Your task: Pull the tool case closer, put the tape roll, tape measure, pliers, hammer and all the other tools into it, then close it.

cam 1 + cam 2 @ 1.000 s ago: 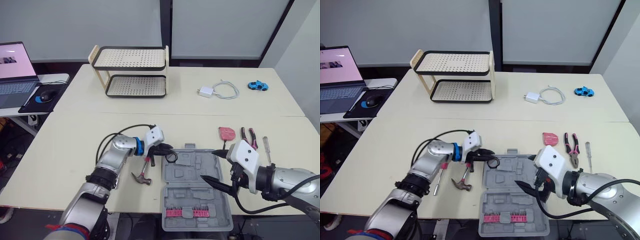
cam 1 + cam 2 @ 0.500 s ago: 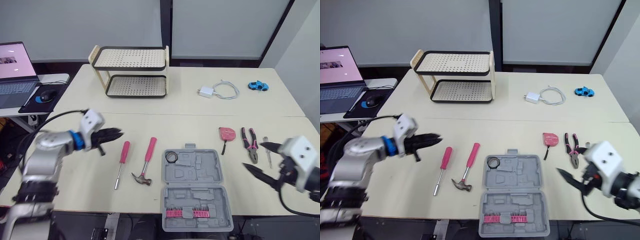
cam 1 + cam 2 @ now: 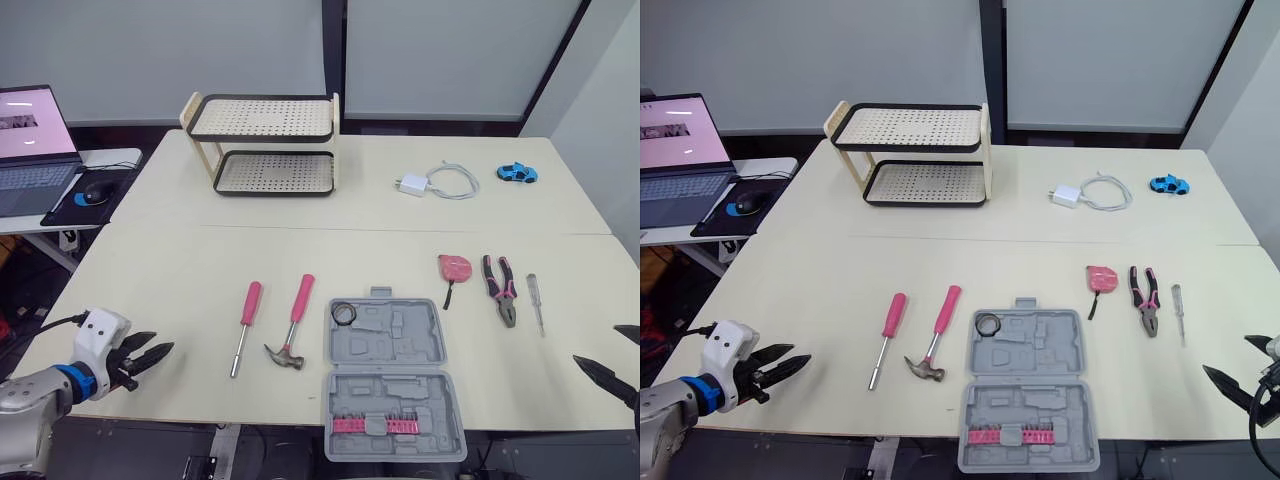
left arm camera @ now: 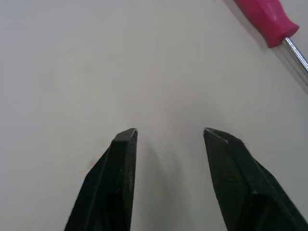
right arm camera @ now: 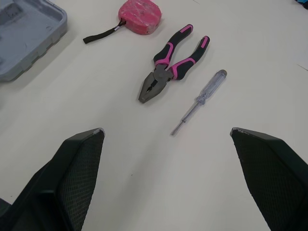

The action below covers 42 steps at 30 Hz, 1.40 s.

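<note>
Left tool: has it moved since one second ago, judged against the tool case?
Yes. The left tool was at the tool case's far left corner. It has swung away to the robot's left and is now beyond the pink screwdriver.

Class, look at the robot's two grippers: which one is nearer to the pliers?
Right. The right gripper hovers just right of the pliers, nearer the robot; the left gripper is across the table, left of the pink screwdriver.

Office, laptop (image 3: 30, 150), mouse (image 3: 94, 189), desks (image 3: 380, 210)
</note>
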{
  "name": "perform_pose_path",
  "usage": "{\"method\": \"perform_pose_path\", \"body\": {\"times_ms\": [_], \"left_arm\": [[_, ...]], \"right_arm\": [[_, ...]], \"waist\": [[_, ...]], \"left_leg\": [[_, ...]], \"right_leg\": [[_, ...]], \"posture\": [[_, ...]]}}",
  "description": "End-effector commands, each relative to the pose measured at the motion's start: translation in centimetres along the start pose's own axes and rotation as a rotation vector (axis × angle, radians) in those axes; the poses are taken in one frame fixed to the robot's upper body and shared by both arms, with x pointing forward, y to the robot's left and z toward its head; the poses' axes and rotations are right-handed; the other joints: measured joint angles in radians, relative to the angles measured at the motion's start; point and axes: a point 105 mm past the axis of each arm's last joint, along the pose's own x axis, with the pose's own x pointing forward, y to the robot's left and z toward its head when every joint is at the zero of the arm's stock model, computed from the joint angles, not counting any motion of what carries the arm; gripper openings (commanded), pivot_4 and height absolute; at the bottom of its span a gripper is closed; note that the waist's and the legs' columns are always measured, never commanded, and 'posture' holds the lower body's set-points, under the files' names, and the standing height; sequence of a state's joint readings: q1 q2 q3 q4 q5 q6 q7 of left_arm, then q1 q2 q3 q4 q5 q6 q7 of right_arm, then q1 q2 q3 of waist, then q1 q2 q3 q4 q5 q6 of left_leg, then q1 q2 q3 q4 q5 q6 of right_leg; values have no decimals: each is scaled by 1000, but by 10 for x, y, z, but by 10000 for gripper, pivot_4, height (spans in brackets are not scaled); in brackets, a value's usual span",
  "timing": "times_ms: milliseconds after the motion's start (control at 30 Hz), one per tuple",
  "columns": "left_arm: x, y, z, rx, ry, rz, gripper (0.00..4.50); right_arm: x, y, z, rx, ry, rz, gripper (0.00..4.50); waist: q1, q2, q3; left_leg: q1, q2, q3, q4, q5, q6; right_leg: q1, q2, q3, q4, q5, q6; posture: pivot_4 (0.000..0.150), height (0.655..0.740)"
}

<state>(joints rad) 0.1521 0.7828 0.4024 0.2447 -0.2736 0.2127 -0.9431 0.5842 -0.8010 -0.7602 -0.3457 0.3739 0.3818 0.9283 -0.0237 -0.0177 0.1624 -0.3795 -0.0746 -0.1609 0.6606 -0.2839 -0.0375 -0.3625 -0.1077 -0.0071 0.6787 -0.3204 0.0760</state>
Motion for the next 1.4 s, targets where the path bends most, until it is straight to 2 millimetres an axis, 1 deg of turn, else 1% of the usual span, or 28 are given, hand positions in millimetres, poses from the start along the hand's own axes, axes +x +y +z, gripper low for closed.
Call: {"method": "perform_pose_path", "body": {"times_ms": [33, 133, 233, 367, 467, 667, 867, 1133, 1267, 1400], "left_arm": [[-8, 7, 9, 6, -40, 33, 35643], [-10, 9, 12, 23, -48, 32, 44567], [-11, 9, 14, 31, -48, 24, 44567], [-13, 3, 13, 48, -29, -30, 44567], [-16, -6, 11, 62, 2, -106, 44567], [-22, -24, 13, 63, 34, -219, 44567], [-22, -49, 17, 45, 33, -311, 44567], [-20, -67, 23, 55, 17, -357, 44567], [-20, -70, 25, 63, 7, -366, 44567], [-19, -73, 21, 64, 5, -374, 44567]], "right_arm": [[-3, -4, 4, -34, -11, -4, 45000], [-1, -4, 5, -36, -16, 5, 45000], [1, -2, 5, -37, -13, 26, 45000], [1, 6, 2, -45, 15, 100, 45000], [2, 9, 4, -54, 25, 149, 45000], [2, 3, 9, -52, 27, 168, 45000], [4, 3, 11, -49, 25, 180, 45000], [4, 4, 12, -50, 23, 187, 45000], [5, 5, 12, -49, 21, 191, 45000], [5, 5, 12, -48, 18, 192, 45000]], "waist": [[0, 0, 0], [1, 0, 0], [1, 1, 0], [0, 1, 0], [0, 1, 0], [1, 1, 0], [2, 1, 0], [6, 2, 0], [7, 2, 0], [7, 2, 0]], "left_leg": [[0, 0, 0, 0, 0, 0], [0, 0, 0, 0, 0, 0], [0, 0, 0, 0, 0, 0], [0, 0, 0, 0, 0, 0], [0, 0, 0, 0, 0, 0], [0, 0, 0, 0, 0, 0], [-1, 0, 0, 0, 0, 0], [-1, 0, 1, 0, 0, 0], [-1, 0, 1, 0, 0, 0], [-1, 0, 1, 0, 0, 0]], "right_leg": [[0, 0, 0, 0, 0, 0], [0, 0, 0, 0, 0, 0], [0, 0, 0, 0, 0, 0], [0, 0, 0, 0, 0, 0], [0, 0, 0, 0, 0, 0], [0, 0, 0, -1, 0, -1], [0, 0, 0, -1, 0, -1], [0, 0, 0, -1, -1, -1], [0, 0, 0, -1, -1, -1], [0, 0, 0, -1, -1, -1]], "posture": [[1500, 7400], [1500, 7400], [1500, 7400], [1500, 7400], [1500, 7400], [1500, 7400], [1500, 7400], [1500, 7400], [1500, 7400], [1500, 7400]]}}
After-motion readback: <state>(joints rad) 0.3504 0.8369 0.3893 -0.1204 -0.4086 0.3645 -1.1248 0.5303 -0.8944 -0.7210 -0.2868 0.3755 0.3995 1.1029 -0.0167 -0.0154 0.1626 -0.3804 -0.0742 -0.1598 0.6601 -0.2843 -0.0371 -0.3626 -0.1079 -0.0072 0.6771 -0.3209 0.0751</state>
